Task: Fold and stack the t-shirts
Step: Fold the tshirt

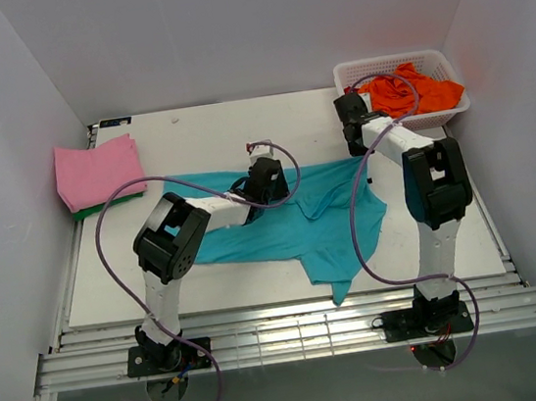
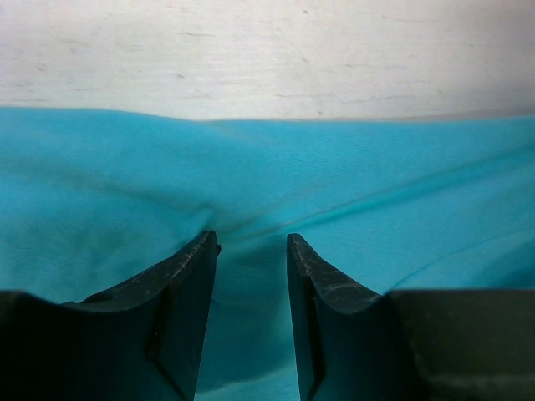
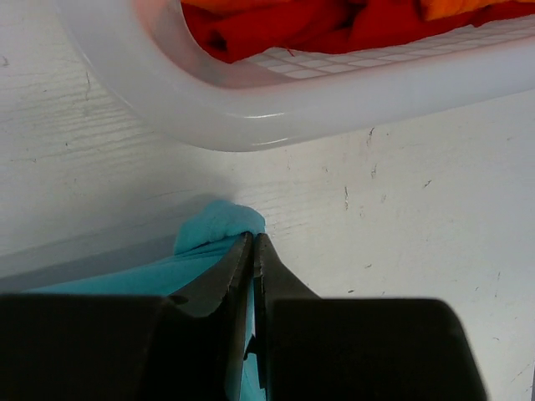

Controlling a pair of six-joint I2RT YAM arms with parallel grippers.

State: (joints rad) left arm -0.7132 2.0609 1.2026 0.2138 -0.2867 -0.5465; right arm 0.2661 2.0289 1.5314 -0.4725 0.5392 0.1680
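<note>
Orange t-shirt (image 1: 412, 92) inside white basket (image 1: 383, 61)

Matt cloth t-shirt (image 2: 267, 167), glossy plastic basket (image 3: 251, 117)

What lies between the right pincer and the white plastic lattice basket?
Right wrist view: a tuft of the pinched teal cloth t-shirt, then bare white tabletop.

Top view high, rearward; wrist views close, sharing teal shirt (image 2: 267, 167).
</note>
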